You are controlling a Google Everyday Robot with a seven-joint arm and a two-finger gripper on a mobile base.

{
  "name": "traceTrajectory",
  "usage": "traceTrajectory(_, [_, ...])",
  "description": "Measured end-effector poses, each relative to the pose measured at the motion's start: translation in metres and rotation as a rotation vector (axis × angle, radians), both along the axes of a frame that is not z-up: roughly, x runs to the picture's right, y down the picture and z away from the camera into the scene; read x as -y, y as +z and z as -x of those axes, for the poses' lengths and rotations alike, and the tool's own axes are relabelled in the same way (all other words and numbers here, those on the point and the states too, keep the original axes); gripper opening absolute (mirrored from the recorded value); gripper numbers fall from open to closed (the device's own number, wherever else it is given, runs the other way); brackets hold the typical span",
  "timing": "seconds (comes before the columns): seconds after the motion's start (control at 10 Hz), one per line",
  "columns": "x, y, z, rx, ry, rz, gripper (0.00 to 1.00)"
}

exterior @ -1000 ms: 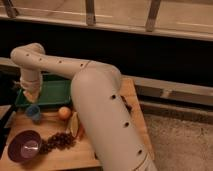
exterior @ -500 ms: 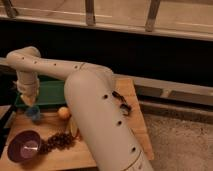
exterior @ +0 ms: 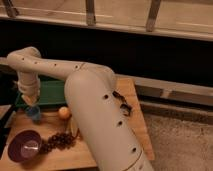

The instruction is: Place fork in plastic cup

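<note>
While poised over the wooden table [exterior: 107, 159]: purple bowl [exterior: 24, 146] at front left; gripper [exterior: 31, 101] shut, directly above blue plastic cup [exterior: 34, 113], contents of its grip indiscernible, fork not discernible; green tray [exterior: 52, 93] behind cup; orange fruit [exterior: 64, 113] right of cup.

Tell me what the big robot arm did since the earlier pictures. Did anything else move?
The arm barely moved, keeping the gripper right over the blue plastic cup, in front of the green tray. The gripper stays shut; whether it holds the fork can't be seen. The purple bowl, the grapes and the orange stayed put.
</note>
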State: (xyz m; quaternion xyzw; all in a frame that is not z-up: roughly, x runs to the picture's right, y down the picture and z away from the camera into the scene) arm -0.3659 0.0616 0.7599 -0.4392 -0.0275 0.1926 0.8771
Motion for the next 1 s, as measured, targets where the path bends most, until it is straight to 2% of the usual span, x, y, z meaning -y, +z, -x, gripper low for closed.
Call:
traceTrajectory(0.2, [0.000,0.007,-0.008,-0.008,0.021,0.009,0.00])
traceTrajectory(0.5, [-0.004,0.018,-0.004,0.009,0.031,0.030,0.00])
traceTrajectory(1.0, [-0.007,0.032,0.017,0.054,0.002,0.062,0.00])
